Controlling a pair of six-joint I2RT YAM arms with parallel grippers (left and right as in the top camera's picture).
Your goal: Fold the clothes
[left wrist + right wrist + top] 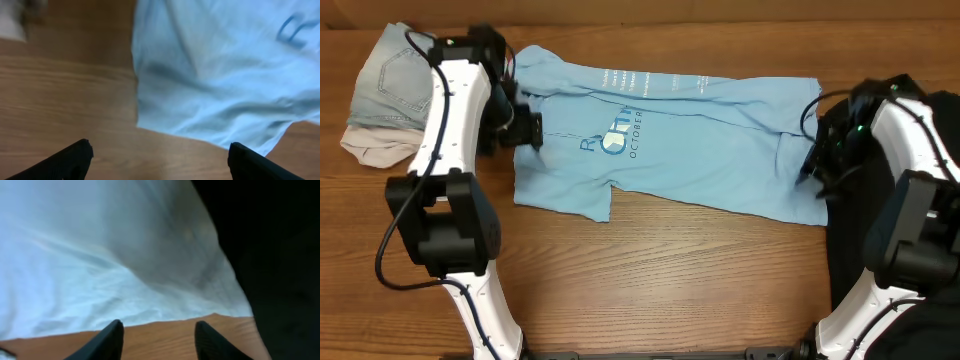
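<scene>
The sky-blue T-shirt (670,140) lies spread across the middle of the wooden table, lettering up, partly folded along its top. My left gripper (525,130) hovers at the shirt's left edge, open and empty; in the left wrist view the shirt (225,70) lies ahead of the open jaws (160,157). My right gripper (812,170) is at the shirt's right edge, open and empty; the right wrist view shows blue fabric (100,255) ahead of the jaws (159,337). The black T-shirt (840,250) lies at the right under the right arm, also in the right wrist view (275,255).
A folded pile of light denim and pale fabric (385,95) sits at the far left of the table. Bare wood (670,280) runs along the front of the table below the blue shirt.
</scene>
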